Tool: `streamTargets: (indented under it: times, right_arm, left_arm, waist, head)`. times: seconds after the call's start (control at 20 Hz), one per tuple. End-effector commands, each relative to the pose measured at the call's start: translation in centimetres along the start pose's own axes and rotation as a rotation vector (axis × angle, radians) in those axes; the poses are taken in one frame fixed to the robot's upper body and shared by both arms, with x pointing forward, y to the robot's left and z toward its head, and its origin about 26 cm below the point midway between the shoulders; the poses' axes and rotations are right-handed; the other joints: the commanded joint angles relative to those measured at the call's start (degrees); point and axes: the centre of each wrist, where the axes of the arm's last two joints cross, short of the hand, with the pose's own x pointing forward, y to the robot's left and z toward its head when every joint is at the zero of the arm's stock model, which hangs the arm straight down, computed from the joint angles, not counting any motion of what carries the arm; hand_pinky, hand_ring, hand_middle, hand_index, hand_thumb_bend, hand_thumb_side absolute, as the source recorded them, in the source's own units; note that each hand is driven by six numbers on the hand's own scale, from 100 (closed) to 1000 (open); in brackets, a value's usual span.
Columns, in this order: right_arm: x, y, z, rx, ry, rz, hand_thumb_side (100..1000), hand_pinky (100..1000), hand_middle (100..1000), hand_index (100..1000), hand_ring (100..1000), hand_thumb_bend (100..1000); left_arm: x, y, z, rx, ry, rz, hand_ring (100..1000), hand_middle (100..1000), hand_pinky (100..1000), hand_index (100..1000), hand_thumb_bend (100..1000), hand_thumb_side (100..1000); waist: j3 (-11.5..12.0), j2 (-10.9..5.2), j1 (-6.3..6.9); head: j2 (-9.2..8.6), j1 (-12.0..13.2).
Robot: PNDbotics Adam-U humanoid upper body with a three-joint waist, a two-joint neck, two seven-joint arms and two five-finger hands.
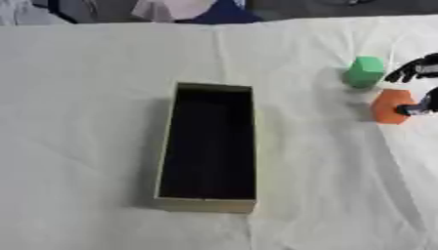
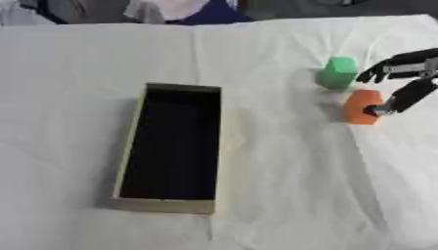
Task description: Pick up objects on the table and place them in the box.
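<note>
Currently my right hand [image 2: 402,80] sits at the surface's [image 2: 282,185] right edge, thumb touching the orange block [image 2: 361,106], fingers spread apart above it, holding nothing. Green block [image 2: 338,72] stands just beyond. Box [image 2: 130,146] lies well left, open.

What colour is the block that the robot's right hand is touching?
Orange. The orange block at the right hand shows best in the right eye view.

Bright, even light, soft, seemingly blurred
</note>
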Motion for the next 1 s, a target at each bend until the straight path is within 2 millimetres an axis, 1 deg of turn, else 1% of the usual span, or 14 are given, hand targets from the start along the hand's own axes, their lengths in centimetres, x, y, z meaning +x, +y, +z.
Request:
streamTargets:
  times: [0.05,0.45,0.65,0.75,0.9,1.0]
  right_arm:
    - [-1.3,-1.0,2.0,0.016,0.04,0.033,551,908,918,1000,918,339]
    - [-0.9,-1.1,0.8,0.053,0.014,0.037,563,907,916,1000,916,337]
    - [-0.7,-1.2,0.2,0.048,0.012,0.042,530,893,904,1000,902,356]
    - [-0.7,-1.2,-0.2,0.043,0.013,0.043,530,880,892,999,882,365]
    - [-0.6,-1.1,-0.8,0.042,0.016,0.052,495,861,877,986,852,392]
    - [-0.7,-0.9,-1.0,0.057,0.024,0.059,501,860,875,984,848,403]
  left_arm:
    - [0.7,0.1,-0.5,-0.013,-0.03,-0.003,808,770,731,899,349,962]
    - [0.6,0.1,-0.4,-0.013,-0.026,0.0,808,770,730,899,347,963]
    - [0.6,0.0,-0.4,-0.012,-0.025,0.004,808,770,730,898,348,964]
    - [0.6,0.0,-0.4,-0.012,-0.024,0.005,808,770,730,898,347,966]
    - [0.6,0.0,-0.3,-0.012,-0.021,0.005,808,770,730,898,345,967]
    - [0.6,0.0,-0.3,-0.014,-0.021,0.005,808,770,730,898,344,967]
  waist:
    - [-0.07,-0.86,-0.09]
    - [0.08,-0.79,0.09]
    - [0.14,-0.76,0.12]
    - [0.2,-0.73,0.15]
    - [0.31,-0.68,0.22]
    - [0.38,-0.65,0.25]
  head:
    - [0.31,0.1]
    - [0.31,-0.23]
    - [0.31,-0.38]
    - [0.31,-0.44]
    - [0.31,-0.47]
    - [0.31,-0.49]
